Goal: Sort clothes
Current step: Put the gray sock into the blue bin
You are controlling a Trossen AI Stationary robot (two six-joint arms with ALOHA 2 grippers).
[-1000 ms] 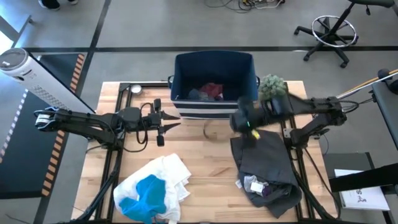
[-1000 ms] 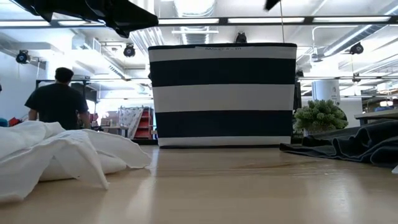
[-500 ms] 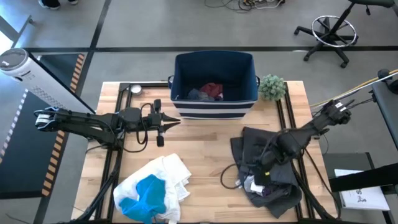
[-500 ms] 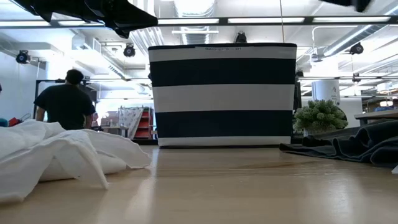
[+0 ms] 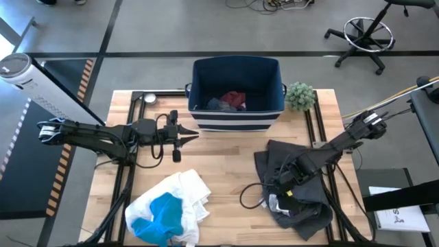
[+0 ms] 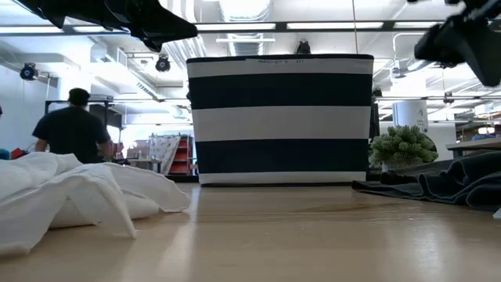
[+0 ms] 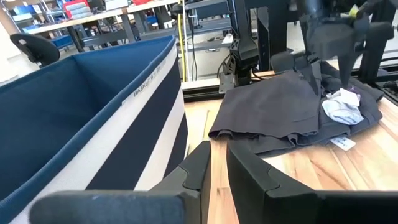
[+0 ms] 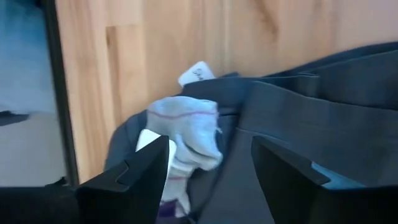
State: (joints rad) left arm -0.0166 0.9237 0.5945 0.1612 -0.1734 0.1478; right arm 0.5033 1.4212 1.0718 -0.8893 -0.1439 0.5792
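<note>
A large dark grey garment [image 5: 298, 165] lies spread on the table's right side, with a small grey-white piece [image 8: 189, 140] on its near part. My right gripper [image 8: 211, 149] hovers open just above that piece [image 5: 278, 203], one finger on either side of it. A white garment [image 5: 182, 192] with a teal-blue piece [image 5: 164, 213] on top lies at the near left. Red and grey pieces [image 5: 232, 100] lie inside the navy striped bin [image 5: 236, 118]. My left gripper [image 5: 184, 137] waits by the bin's left front corner, shut [image 7: 217, 160] and holding nothing.
A small green plant [image 5: 300, 96] stands right of the bin. A thin cable loop [image 5: 248, 195] hangs from my right wrist over the wood left of the dark grey garment. Bare wood shows in the table's middle [image 5: 226, 158]. A person [image 6: 74, 129] stands in the room beyond.
My right gripper has swung from the bin's front right corner toward the table's near edge and come down over the dark grey garment, stopping above the small grey-white piece. The clothes lie as before.
</note>
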